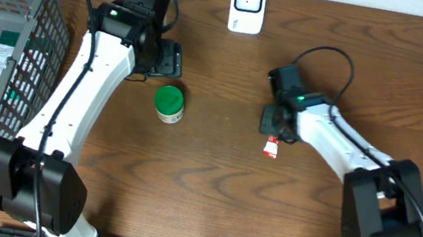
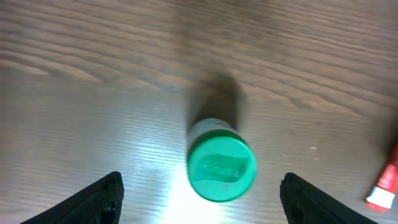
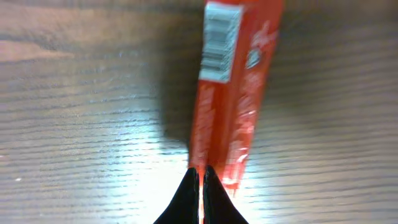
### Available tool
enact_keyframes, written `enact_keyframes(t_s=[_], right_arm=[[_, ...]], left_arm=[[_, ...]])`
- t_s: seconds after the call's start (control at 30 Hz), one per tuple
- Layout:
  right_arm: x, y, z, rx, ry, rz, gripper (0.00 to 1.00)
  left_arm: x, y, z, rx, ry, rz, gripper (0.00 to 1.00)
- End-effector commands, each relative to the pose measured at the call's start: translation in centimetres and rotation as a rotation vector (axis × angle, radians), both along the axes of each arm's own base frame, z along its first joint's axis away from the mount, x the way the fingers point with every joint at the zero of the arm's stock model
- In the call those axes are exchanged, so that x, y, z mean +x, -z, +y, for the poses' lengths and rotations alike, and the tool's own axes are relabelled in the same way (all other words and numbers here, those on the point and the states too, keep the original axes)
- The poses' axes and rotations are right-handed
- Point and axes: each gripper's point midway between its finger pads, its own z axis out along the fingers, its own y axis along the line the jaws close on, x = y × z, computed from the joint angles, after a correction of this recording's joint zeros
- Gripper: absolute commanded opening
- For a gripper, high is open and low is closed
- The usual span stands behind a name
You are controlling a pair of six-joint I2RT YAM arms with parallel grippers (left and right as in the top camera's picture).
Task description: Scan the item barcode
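Working on the red packet, sitting right of centre in the overhead frame and well apart from the white scanner at the top middle. Running its long axis from the bottom to the top of the right wrist frame, leaning a little to the right, with the barcode at the far upper end and facing that camera. Pointing, in the overhead frame, downward from the wrist, so probably away from the scanner. Clenching the right gripper on nothing above the near lower end of the packet, fingertips pressed together. Not lifting it, just leaving it resting on the table. Judging the task as only begun: item not yet grasped, barcode not yet shown to the scanner, with carrying toward the top of the frame and turning the code to the scanner window left to do. Hanging released, the left gripper, jaws wide and touching nothing, above a green-capped bottle standing upright left of centre. Standing furthest out, at the left edge, a grey basket holding some packages.
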Motion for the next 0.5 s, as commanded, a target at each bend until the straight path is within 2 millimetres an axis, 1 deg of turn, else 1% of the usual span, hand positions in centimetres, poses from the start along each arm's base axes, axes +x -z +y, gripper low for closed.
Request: enact_keyframes(t_s=[0.0, 0.07, 0.1, 0.17, 0.2, 0.27, 0.3, 0.33, 0.4, 0.47], right_arm=[[0.2, -2.8, 0.6, 0.102, -0.099, -0.042, 0.05], [0.4, -4.4, 1.0, 0.154, -0.151, -0.073, 0.13], [0.4, -5.5, 1.2, 0.177, -0.170, -0.096, 0.20], [0.3, -7.3, 1.5, 0.217, -0.190, -0.133, 0.28], [0.2, -8.4, 1.8, 0.245, -0.198, -0.151, 0.29], [-0.3, -9.9, 2.6, 0.303, -0.221, -0.168, 0.27], [-0.8, -10.7, 3.5, 0.353, -0.245, -0.171, 0.23], [-1.1, -11.1, 4.0, 0.378, -0.251, -0.166, 0.21], [-1.8, -11.1, 4.7, 0.400, -0.264, -0.145, 0.17], [-2.4, -10.6, 5.2, 0.395, -0.275, -0.120, 0.15]], left_arm=[[0.4, -0.7, 2.0, 0.096, -0.029, -0.026, 0.81], [0.2, -0.7, 2.2, 0.105, -0.032, -0.021, 0.81], [0.2, -0.7, 2.2, 0.105, -0.032, -0.020, 0.80], [0.3, -0.4, 2.1, 0.106, -0.032, -0.015, 0.75], [0.3, -0.2, 2.1, 0.108, -0.031, -0.009, 0.72], [0.2, 0.4, 2.1, 0.112, -0.030, 0.009, 0.57], [0.2, 0.9, 2.2, 0.116, -0.029, 0.023, 0.45], [0.1, 1.3, 2.2, 0.118, -0.029, 0.035, 0.38], [-0.1, 2.2, 2.5, 0.139, -0.032, 0.058, 0.31], [-0.1, 3.0, 3.2, 0.185, -0.042, 0.074, 0.31]])
